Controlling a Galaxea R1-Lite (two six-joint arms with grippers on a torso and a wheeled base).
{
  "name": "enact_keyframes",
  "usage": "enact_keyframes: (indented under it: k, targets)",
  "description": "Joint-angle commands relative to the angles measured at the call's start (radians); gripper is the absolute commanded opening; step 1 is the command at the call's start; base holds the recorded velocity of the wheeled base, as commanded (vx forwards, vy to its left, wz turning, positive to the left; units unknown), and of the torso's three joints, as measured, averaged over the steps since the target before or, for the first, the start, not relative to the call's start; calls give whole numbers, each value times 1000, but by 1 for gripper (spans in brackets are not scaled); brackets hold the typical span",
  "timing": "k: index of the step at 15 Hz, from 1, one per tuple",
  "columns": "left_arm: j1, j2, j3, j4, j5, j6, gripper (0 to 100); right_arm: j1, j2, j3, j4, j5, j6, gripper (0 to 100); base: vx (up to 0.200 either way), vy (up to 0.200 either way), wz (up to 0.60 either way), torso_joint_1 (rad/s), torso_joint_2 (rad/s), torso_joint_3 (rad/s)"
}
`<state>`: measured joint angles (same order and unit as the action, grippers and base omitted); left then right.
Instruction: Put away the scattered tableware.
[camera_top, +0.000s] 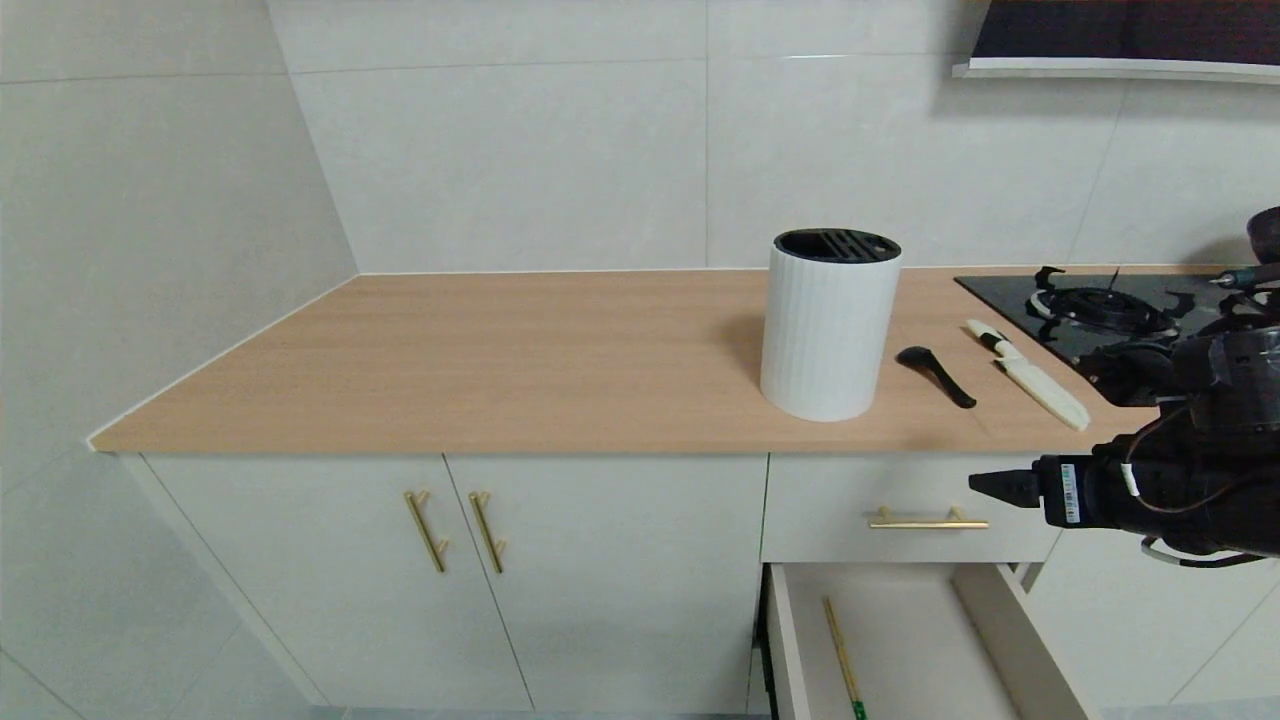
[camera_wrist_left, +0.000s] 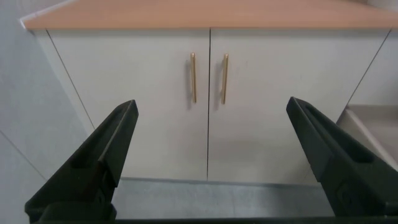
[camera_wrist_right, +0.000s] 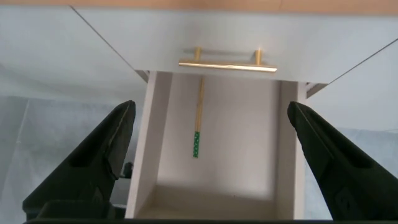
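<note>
On the wooden counter (camera_top: 480, 370) stands a white ribbed utensil holder (camera_top: 828, 335) with a black slotted top. Right of it lie a black spoon (camera_top: 936, 375) and a cream-handled knife (camera_top: 1030, 376). Below, the lower drawer (camera_top: 985, 640) is pulled out with a pair of chopsticks (camera_top: 843, 655) inside. My right gripper (camera_top: 1000, 487) hangs open in front of the closed upper drawer; the right wrist view shows this gripper (camera_wrist_right: 211, 107) empty above the open drawer (camera_wrist_right: 144, 143) and its green-tipped chopsticks (camera_wrist_right: 199, 118). My left gripper (camera_wrist_left: 211, 107) is open and empty, facing the cabinet doors (camera_wrist_left: 143, 106).
A black gas hob (camera_top: 1100, 310) takes up the counter's right end. The upper drawer's gold handle (camera_top: 928, 520) sits just left of my right gripper. Two gold door handles (camera_top: 455, 530) sit on the cabinet below. Tiled walls close off the back and left.
</note>
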<state>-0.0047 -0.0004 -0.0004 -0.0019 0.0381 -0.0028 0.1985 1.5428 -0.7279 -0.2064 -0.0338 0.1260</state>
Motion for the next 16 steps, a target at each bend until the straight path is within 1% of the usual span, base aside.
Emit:
enact_keyframes:
  k: [1, 4, 5, 6, 7, 8, 11, 12, 14, 16]
  targets:
    - [-1, 0, 0, 0, 0, 0, 100, 1, 8, 1, -2, 0, 0, 100, 0, 0, 0, 188, -422, -237]
    - [0, 0, 0, 0, 0, 0, 100, 1, 48, -2, -7, -5, -32, 100, 0, 0, 0, 67, -144, -82]
    - [0, 0, 0, 0, 0, 0, 100, -10, 82, -12, -50, -6, -58, 100, 0, 0, 0, 0, 0, 0]
    - [0, 0, 0, 0, 0, 0, 100, -39, 114, -36, -131, 0, -78, 100, 0, 0, 0, 0, 0, 0]
    - [0, 0, 0, 0, 0, 0, 100, -59, 161, -70, -202, 8, -101, 100, 0, 0, 0, 0, 0, 0]
    - [0, 0, 0, 0, 0, 0, 100, -85, 217, -130, -237, 11, -129, 100, 0, 0, 0, 0, 0, 0]
    - [0, 0, 0, 0, 0, 0, 100, -125, 364, -320, -237, 57, -175, 100, 0, 0, 0, 0, 0, 0]
    - [0, 0, 0, 0, 0, 0, 100, -129, 381, -337, -235, 68, -183, 100, 0, 0, 0, 0, 0, 0]
    - [-1, 0, 0, 0, 0, 0, 100, -140, 481, -426, -237, 104, -241, 100, 0, 0, 0, 0, 0, 0]
    - [0, 0, 0, 0, 0, 0, 100, -146, 536, -453, -246, 132, -244, 100, 0, 0, 0, 0, 0, 0]
